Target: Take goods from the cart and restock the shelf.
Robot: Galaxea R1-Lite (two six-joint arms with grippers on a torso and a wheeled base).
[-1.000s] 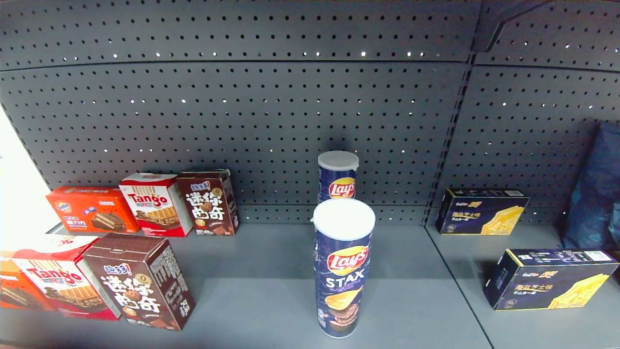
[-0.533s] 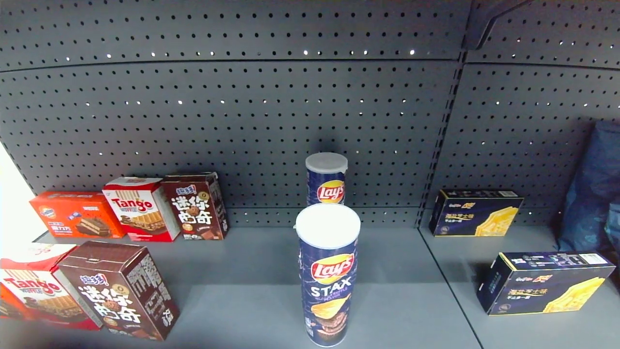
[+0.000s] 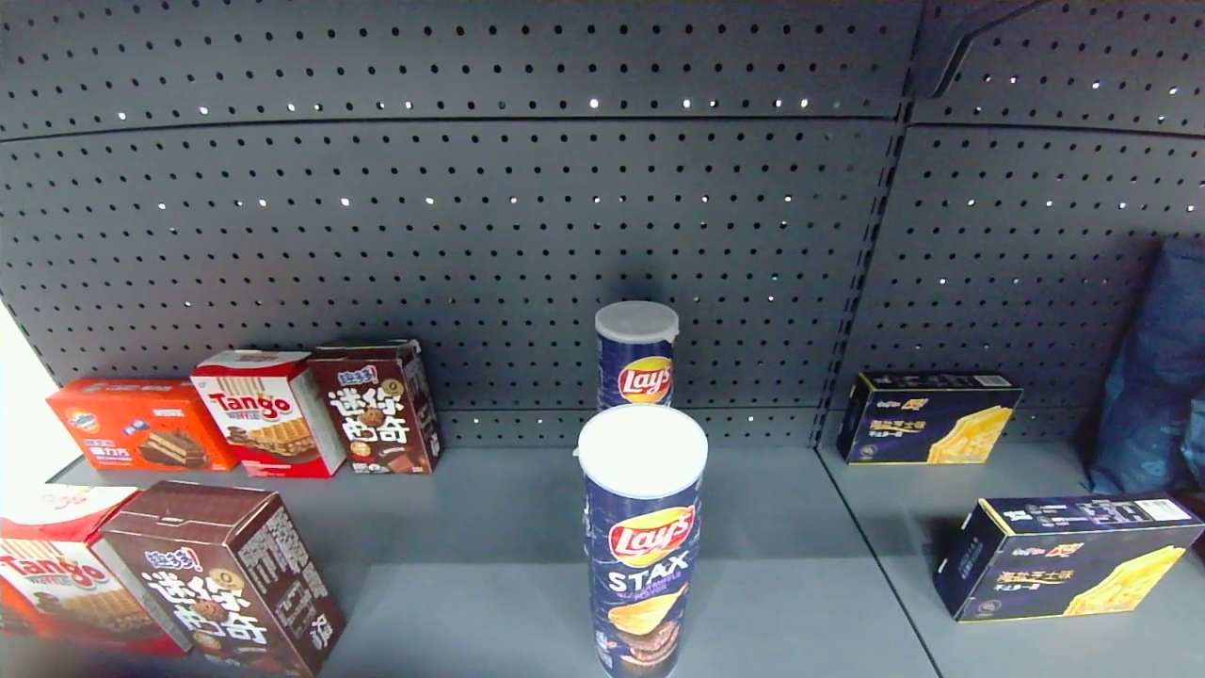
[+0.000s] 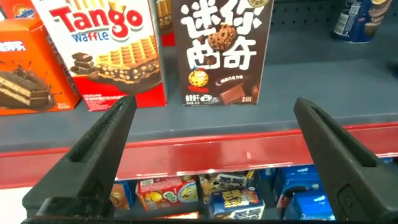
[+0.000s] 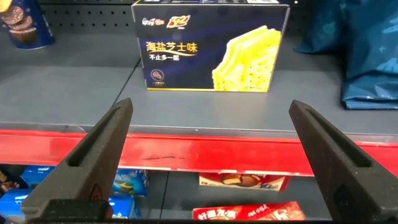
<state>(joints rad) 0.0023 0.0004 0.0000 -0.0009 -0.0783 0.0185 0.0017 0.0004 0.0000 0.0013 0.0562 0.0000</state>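
On the grey shelf point(image 3: 490, 565), two navy chip cans stand upright in a row, one in front point(image 3: 643, 537) and one behind point(image 3: 636, 353). At the left are a brown cookie box point(image 3: 226, 579), a Tango wafer box point(image 3: 66, 565), and further boxes at the back. My left gripper point(image 4: 214, 168) hangs open and holds nothing, in front of the shelf's red edge point(image 4: 205, 152), facing the brown cookie box point(image 4: 222, 50). My right gripper point(image 5: 211, 162) is open too, nothing in it, facing a navy cracker box point(image 5: 211, 46).
A second navy cracker box point(image 3: 927, 419) stands behind the front one point(image 3: 1064, 556) on the right bay. A blue bag point(image 3: 1153, 377) leans at the far right. Free shelf floor lies on both sides of the cans. Packed goods point(image 4: 211, 193) fill the shelf below.
The head camera has shifted, so the whole picture slid left and slightly down. The goods on the shelf have not moved.
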